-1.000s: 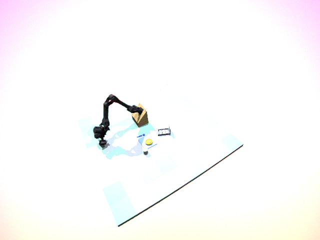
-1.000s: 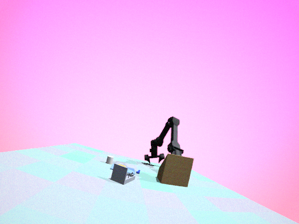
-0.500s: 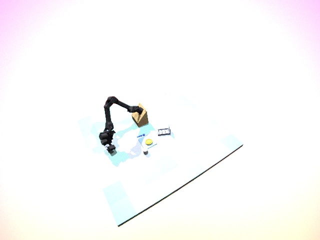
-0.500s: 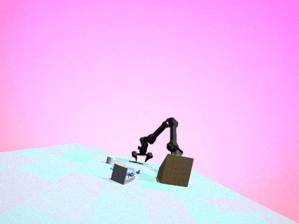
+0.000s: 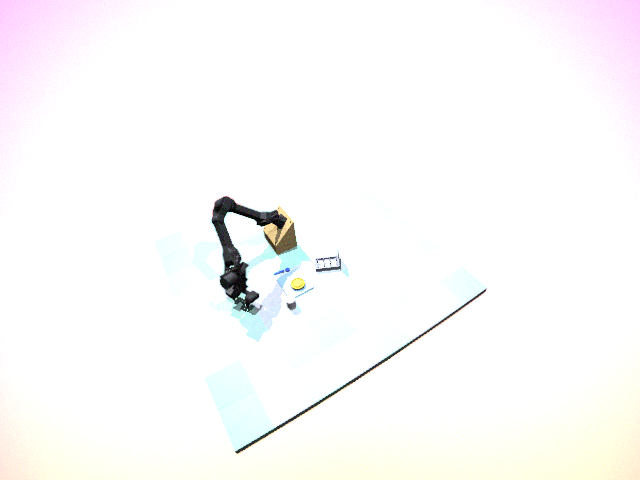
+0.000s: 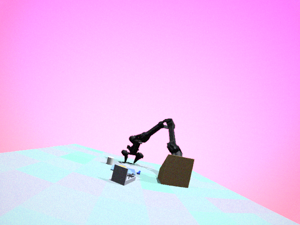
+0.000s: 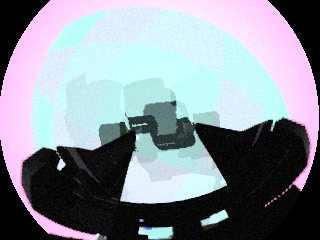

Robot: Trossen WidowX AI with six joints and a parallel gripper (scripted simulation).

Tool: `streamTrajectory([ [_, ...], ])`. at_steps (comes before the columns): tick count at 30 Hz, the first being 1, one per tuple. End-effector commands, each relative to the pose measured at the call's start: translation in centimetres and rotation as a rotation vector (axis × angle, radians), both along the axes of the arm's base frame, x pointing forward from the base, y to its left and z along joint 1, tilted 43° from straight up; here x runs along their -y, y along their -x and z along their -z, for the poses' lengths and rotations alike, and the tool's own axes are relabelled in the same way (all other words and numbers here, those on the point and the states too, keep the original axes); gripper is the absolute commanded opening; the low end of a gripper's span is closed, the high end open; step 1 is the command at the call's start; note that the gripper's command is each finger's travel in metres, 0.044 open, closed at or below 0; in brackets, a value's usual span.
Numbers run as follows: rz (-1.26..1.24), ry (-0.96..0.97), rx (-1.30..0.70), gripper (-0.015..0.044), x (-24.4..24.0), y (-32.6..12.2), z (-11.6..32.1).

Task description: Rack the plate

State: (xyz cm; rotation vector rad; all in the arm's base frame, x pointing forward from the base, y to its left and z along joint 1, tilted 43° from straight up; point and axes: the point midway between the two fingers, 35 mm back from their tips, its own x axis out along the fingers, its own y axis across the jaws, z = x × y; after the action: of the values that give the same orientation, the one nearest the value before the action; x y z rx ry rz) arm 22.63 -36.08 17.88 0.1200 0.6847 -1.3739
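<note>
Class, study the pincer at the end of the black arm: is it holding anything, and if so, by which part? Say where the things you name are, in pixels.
Nothing is held: the pincer (image 5: 248,305) (image 6: 129,162) (image 7: 166,130) is open, and the yellow plate (image 5: 297,283) (image 6: 122,166) lies away from it.

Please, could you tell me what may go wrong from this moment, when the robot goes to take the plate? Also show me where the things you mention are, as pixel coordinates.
The open gripper (image 5: 249,308) (image 6: 130,162) (image 7: 166,130) is beside the yellow plate (image 5: 297,283), not over it, so closing here would likely catch nothing.

The grey cup (image 5: 291,304) (image 6: 110,161) stands near the plate, and a sideways approach might knock it over.

The dish rack (image 5: 328,269) (image 6: 119,175) looks small with narrow slots, so a slightly turned plate could hit its rails.
</note>
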Motion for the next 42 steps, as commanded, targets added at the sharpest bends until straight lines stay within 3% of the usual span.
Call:
streamTrajectory([
  [1,-0.101,-0.081,-0.109,0.0400,-2.7,-2.6,2.9],
  [17,-0.397,-0.248,-0.498,0.0400,-13.8,-7.8,10.2],
  [30,-0.611,-0.268,-0.880,0.0400,-23.2,-8.6,14.1],
  [42,-0.621,-0.266,-0.901,0.0400,-23.1,-8.5,14.8],
])
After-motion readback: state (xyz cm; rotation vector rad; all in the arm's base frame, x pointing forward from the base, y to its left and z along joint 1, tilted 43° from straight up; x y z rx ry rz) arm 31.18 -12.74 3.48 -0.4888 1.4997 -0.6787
